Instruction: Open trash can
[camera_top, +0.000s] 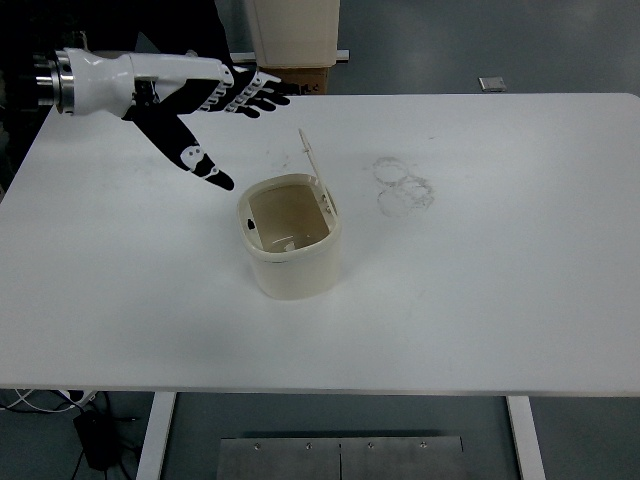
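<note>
One hand shows in the top view: the left hand (205, 110), its arm reaching in from the left edge over the far left part of the desk (520, 280). Its fingers (250, 95) are spread wide and flat and hold nothing, with the thumb pointing down toward the trash can (290, 235) but clear of it. The right hand is out of view. The trash can stands upright a little left of the desk's middle, about midway between the far edge and the near one. Its lid (318, 172) is tipped up on the side toward the right edge, standing close to vertical, and the cream interior is open to the camera. Judged from this, the opening itself looks done, and the step in hand is the clearing away of the left hand. The next move would call only for drawing the arm off toward the left edge without brushing the can or knocking the raised lid shut. Faint ring marks (402, 185) lie on the desk just right of the can. A cardboard box (292, 78) sits beyond the far edge.
</note>
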